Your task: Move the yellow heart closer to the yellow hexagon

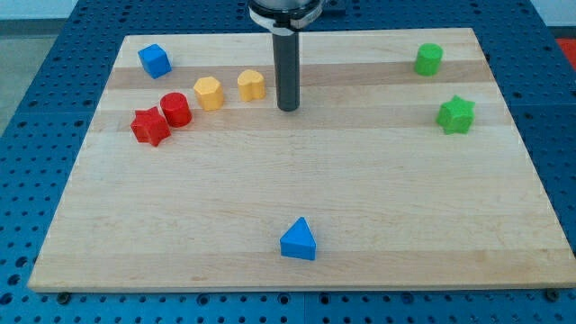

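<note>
No jaws here: my tip (pixel 287 108) rests on the worktop (pixel 270 198), holding nothing, just right of the yellow heart (pixel 251 85), with the yellow hexagon (pixel 209 93) just beyond to the view's left.

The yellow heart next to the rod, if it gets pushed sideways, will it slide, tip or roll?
The yellow heart looks squat and flat-based, so it should slide on the smooth wooden board, not tip. Lobed sides may make it twist off-centre against my tip, just to its right. The yellow hexagon lies close left.
</note>
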Robot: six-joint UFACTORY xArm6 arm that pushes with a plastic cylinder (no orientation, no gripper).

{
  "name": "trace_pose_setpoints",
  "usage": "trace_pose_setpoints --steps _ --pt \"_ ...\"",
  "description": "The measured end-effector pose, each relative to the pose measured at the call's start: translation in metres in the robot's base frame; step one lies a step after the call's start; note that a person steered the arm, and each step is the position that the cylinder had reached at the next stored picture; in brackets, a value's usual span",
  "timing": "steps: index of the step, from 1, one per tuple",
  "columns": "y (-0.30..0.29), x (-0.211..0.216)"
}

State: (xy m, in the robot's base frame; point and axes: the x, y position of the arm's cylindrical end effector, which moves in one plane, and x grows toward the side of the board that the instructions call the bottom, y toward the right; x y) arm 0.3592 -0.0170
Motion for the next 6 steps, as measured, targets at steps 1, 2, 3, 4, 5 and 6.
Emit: trace_pose_setpoints --steps 1,2,3,4,5,6 --pt "-0.005 -0.034" --pt "-0.011 -0.034" --pt "-0.018 -0.035" --pt "-0.030 -0.037" --pt "-0.033 -0.037" --pt "-0.034 -0.037"
